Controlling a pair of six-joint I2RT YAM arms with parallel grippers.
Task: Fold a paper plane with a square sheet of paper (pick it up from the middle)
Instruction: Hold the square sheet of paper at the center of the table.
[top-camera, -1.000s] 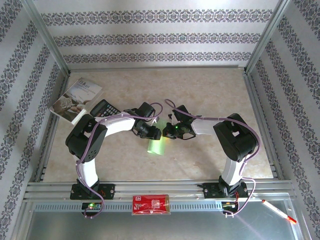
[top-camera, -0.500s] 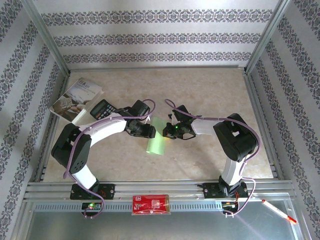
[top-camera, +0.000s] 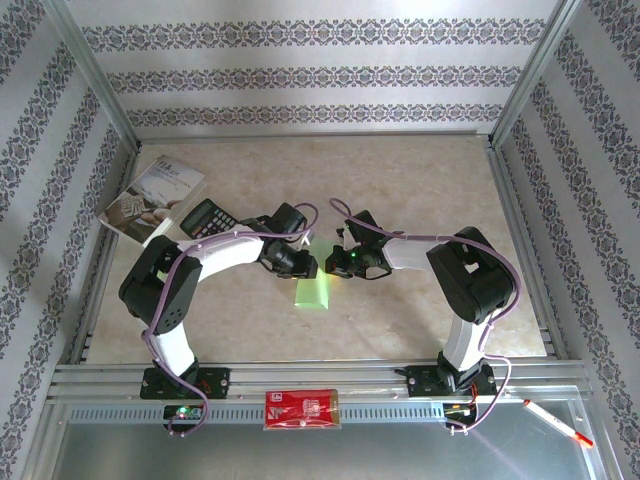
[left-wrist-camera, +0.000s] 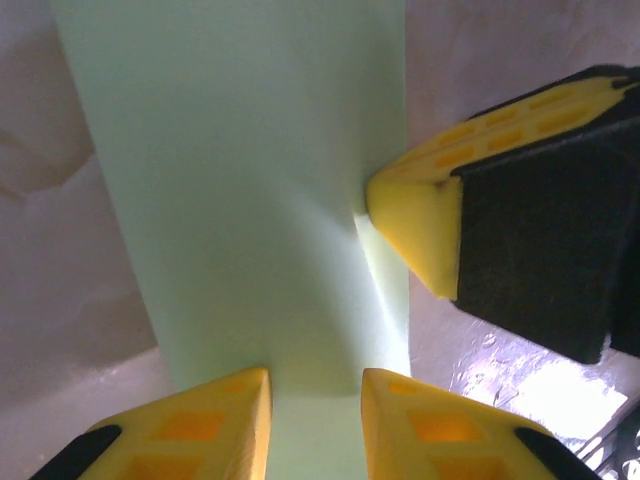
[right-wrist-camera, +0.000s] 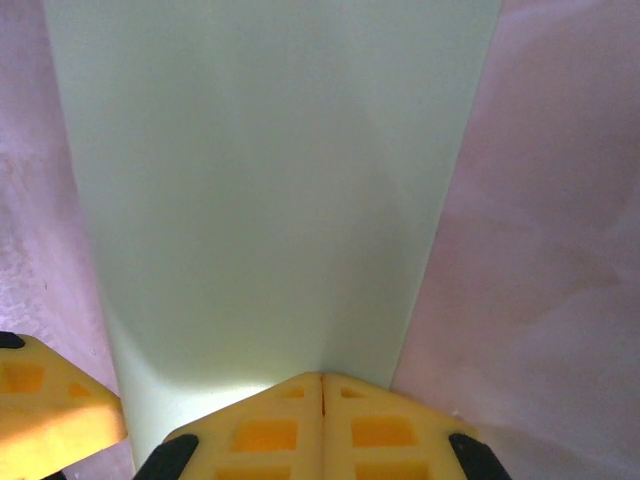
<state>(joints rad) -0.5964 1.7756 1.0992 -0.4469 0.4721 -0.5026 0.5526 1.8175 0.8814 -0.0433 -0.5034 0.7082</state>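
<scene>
The desk (top-camera: 400, 180) is a pale stone-look top with soft brown swirls, and most of it is bare. Walls (top-camera: 320, 75) go around three sides, white with grey bands of small flower shapes. Shiny metal posts (top-camera: 98, 80) stand in the corners. A metal rail (top-camera: 320, 375) runs along the bottom of the top picture, where the two arms are fixed.

In the upper left of the top picture a grey-white booklet (top-camera: 155, 192) lies flat. A black calculator (top-camera: 208, 217) lies just beside it and touches its corner. A red flat packet (top-camera: 302, 410) sits on the rail at the bottom middle. A white pen with a red tip (top-camera: 557, 422) lies in the lower right corner.

The green paper (top-camera: 313, 292) is in the middle of the desk, well away from the other things. It is folded into a long band with straight sides. Both arms bend inward, and their tips meet just above it.

The right claw (right-wrist-camera: 322, 415) has its two yellow fingers pressed tight together on one long side of the green paper, so it is pinching the paper.

The left claw (left-wrist-camera: 315, 425) has its fingers a little apart. The gap between them is narrow, and green paper shows in it. From the left wrist, one yellow finger of the right claw touches the side edge of the band.
</scene>
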